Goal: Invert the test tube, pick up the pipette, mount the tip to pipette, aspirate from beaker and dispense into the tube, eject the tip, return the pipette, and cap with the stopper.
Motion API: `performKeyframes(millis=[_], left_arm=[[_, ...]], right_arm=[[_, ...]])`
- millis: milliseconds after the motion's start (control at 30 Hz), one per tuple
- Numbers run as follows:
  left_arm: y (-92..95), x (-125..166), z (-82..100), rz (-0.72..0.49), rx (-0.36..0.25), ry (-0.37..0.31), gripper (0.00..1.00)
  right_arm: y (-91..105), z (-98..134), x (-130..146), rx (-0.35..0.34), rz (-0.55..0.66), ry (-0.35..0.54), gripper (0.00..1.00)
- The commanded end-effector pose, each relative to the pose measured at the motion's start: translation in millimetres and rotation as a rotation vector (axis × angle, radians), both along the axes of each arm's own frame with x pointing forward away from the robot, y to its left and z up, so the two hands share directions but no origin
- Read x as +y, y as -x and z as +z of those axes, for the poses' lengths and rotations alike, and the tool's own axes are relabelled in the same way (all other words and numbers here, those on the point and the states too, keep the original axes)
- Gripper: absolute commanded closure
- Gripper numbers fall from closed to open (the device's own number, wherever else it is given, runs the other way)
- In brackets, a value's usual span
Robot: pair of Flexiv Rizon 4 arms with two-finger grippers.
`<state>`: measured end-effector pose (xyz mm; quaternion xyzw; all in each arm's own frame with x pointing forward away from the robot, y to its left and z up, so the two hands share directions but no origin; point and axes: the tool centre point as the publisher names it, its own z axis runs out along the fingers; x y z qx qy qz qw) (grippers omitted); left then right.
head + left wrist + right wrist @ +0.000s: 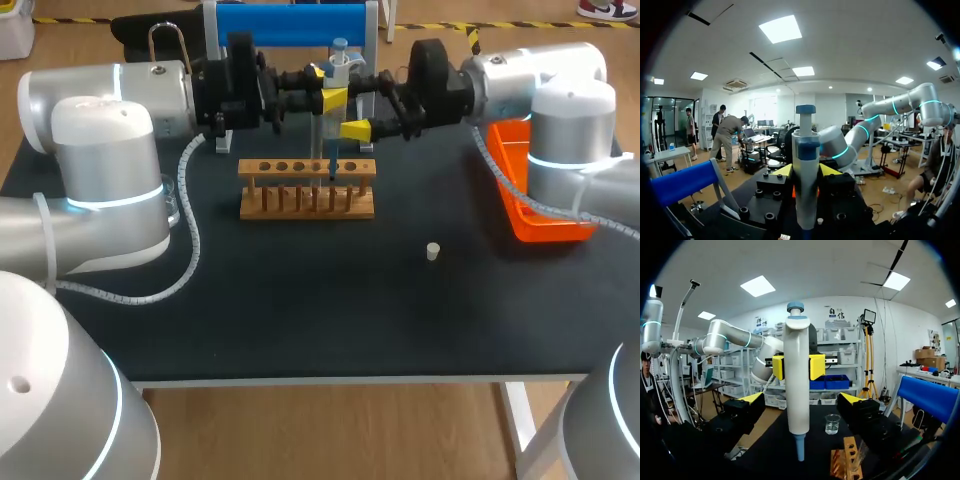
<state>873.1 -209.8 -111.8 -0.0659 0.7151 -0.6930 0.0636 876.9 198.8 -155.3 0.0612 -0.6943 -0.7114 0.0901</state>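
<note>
Nearest on the black table (300, 320) lies the small white stopper (432, 251), alone, at about 4 o'clock from the wooden test tube rack (306, 190), which stands near the table's middle with its row of holes facing up. Directly above the rack's right half the pipette (340, 65) hangs upright, plunger knob at the top and narrow lower end pointing down to just over the rack. Whether that end touches the rack cannot be told. The left gripper (806, 171) reaches in from 9 o'clock, and its yellow tips press the pipette's body from two sides, so it has the pipette clamped. The right gripper (801, 399) comes in from 3 o'clock at nearly the same height. Its fingers are spread wide, one on each side of the pipette and clear of it, gripping nothing. Seen from the right wrist, the glass beaker (832, 424) stands on the table beyond the pipette, on the left arm's side, at roughly 9 o'clock from the rack. An orange tray (540, 225) sits at the table's right edge, at 3 o'clock from the rack, partly under the right arm. Farthest back, at 12 o'clock, stands a stand with a blue top bar (290, 22).
</note>
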Motion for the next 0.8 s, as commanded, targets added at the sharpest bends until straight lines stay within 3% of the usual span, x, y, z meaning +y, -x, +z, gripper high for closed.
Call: performKeyframes(millis=[33,167,367,567,800], left_arm=[[0.2,0.6,0.4,0.0,0.0,-0.001,1.0],[0.2,0.6,0.4,0.0,0.0,-0.001,1.0],[0.2,0.6,0.4,0.0,0.0,-0.001,1.0],[0.2,0.6,0.4,0.0,0.0,-0.001,1.0],[0.2,0.6,0.4,0.0,0.0,-0.001,1.0]], right_arm=[[-4.2,4.1,-27.3,-0.008,-0.034,0.013,0.0],[-24.2,1.5,-44.0,-0.008,-0.091,0.048,0.0],[-73.9,4.2,-53.9,-0.033,-0.191,0.112,0.0],[-124.3,-2.0,-51.7,-0.02,-0.294,0.182,0.0],[-162.3,-18.4,-40.7,0.021,-0.363,0.256,0.0]])
